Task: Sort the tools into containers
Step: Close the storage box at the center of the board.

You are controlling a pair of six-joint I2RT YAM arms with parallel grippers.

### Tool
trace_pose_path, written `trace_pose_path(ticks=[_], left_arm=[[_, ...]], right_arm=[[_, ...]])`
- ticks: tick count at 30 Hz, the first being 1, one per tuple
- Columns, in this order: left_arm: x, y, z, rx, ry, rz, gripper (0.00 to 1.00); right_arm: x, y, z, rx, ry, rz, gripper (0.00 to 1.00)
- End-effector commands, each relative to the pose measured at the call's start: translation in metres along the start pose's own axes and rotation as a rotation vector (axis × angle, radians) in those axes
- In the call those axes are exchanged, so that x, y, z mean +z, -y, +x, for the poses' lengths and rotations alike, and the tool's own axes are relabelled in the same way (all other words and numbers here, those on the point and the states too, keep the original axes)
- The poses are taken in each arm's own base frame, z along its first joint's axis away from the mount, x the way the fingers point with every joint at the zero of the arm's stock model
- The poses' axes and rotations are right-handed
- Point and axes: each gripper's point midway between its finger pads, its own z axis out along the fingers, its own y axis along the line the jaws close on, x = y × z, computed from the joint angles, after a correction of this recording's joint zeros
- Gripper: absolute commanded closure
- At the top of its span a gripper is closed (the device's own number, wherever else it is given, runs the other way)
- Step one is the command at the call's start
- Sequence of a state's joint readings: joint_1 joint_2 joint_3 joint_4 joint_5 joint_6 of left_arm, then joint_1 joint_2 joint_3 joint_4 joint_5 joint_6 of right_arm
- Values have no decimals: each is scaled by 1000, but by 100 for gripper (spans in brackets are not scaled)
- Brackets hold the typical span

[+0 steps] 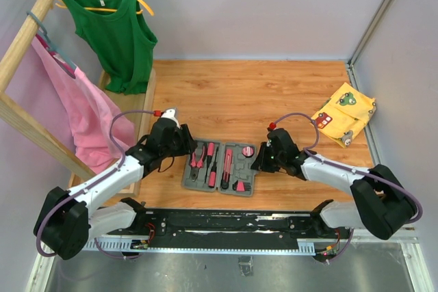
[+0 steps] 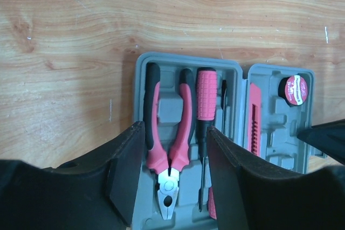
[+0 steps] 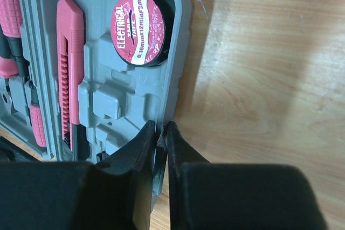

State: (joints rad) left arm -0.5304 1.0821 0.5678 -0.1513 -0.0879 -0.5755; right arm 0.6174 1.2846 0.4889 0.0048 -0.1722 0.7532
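At lower centre of the top view, right gripper (image 3: 162, 133) pinches grey case (image 3: 182, 47) rim; left gripper (image 2: 175, 152) spread over pliers (image 2: 168, 173).

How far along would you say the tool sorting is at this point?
Mostly done: pliers, screwdriver, cutter and tape roll sit in the open tool case. The right gripper pinches its right rim; the left gripper hangs open over the pliers. Some slots are empty; no loose tools visible.
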Motion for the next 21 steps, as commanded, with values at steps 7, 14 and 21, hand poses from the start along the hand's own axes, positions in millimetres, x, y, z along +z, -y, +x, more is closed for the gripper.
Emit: trace_pose_path(ticks=[7,14,21], left_arm=[[-1,9,-6,2,36,62,46],[-5,7,-7,-4,51,58,40],[-8,2,-1,-13,40,47,34]], right_arm=[[8,0,-8,23,26,25,98],[10,1,-18,12,47,52,99],[10,9,-32,37,71,67,99]])
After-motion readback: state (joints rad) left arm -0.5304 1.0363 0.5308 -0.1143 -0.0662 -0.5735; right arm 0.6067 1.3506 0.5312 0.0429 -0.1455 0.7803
